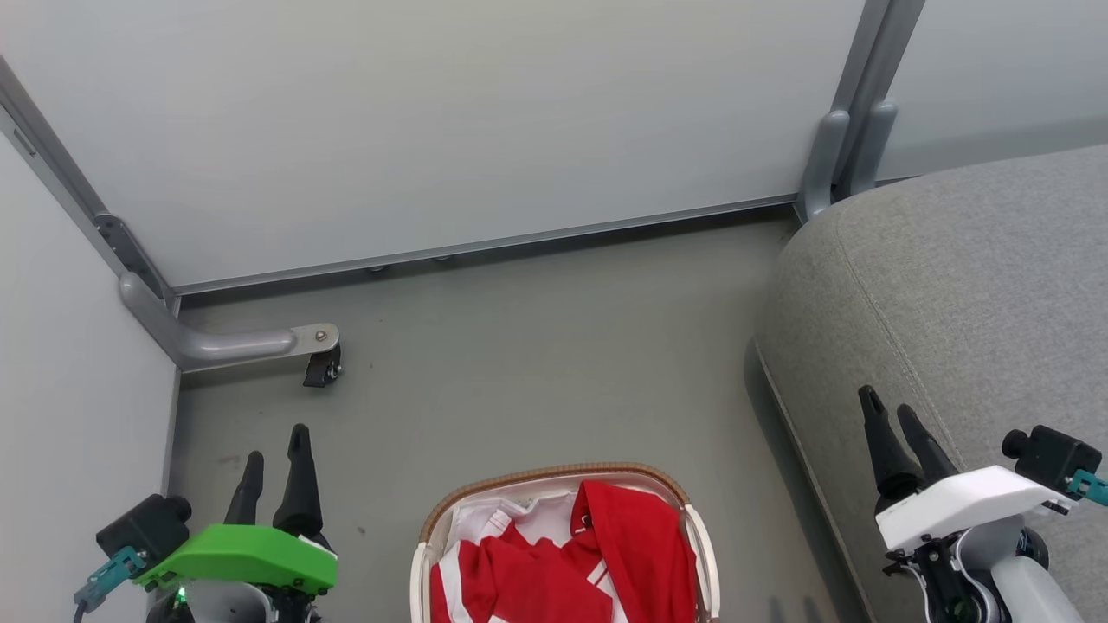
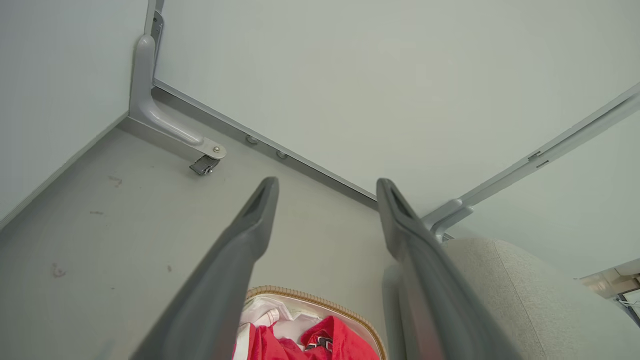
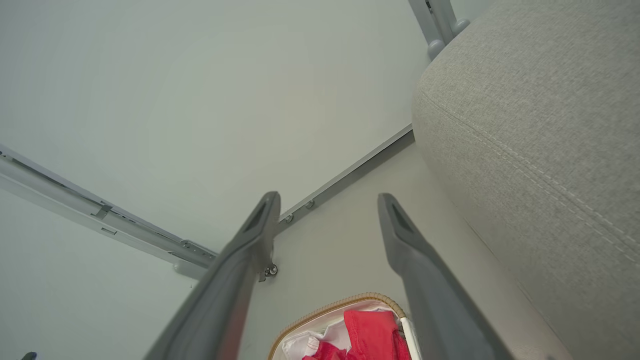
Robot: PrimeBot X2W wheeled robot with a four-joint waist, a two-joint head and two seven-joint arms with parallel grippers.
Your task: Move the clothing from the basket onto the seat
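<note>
Left end effector and right end effector spread, empty, either side of basket on floor. Clothing heaped inside: likely soft, light, floppy. Best pinch raised red fold on top; seat just right.

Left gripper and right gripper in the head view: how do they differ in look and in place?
The left gripper carries a green cover; the right gripper carries a white cover. The left gripper shows over the floor, left of the basket; the right gripper shows against the grey seat. Both are open and hold nothing.
</note>
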